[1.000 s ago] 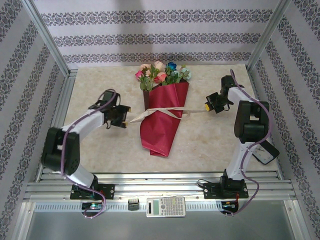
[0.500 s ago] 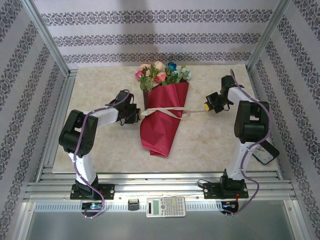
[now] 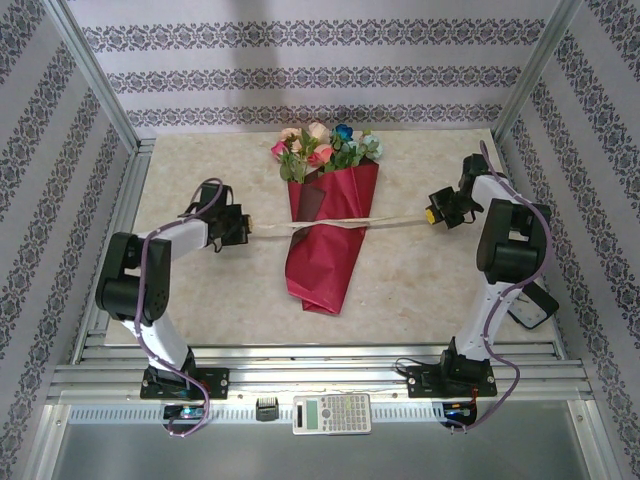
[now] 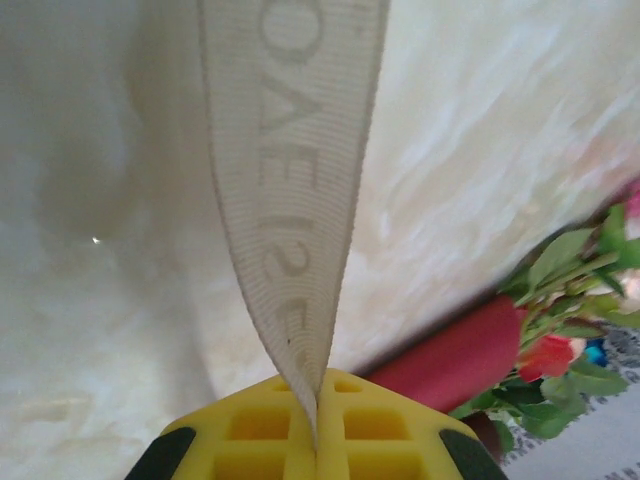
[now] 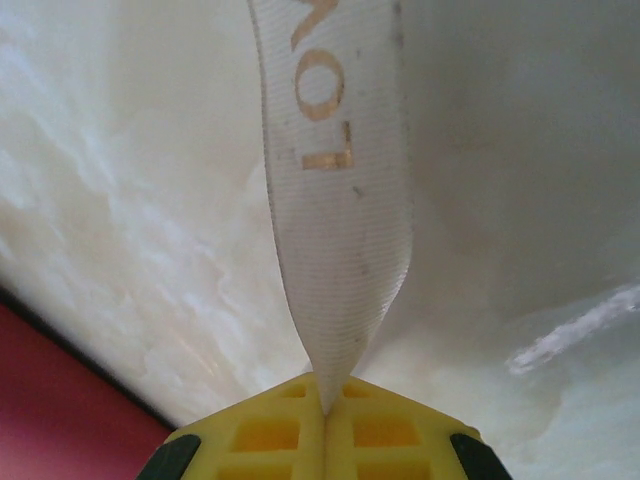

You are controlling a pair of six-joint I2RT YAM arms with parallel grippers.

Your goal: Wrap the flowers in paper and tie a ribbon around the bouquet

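Ribbon, one, stretched across one bouquet; left jaws, right jaws each pinched on one end.

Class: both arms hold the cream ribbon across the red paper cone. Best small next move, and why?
Probably ease both grippers slightly apart to cinch it: left gripper and right gripper each pinch an end of the cream ribbon, stretched straight across the red paper cone bouquet.
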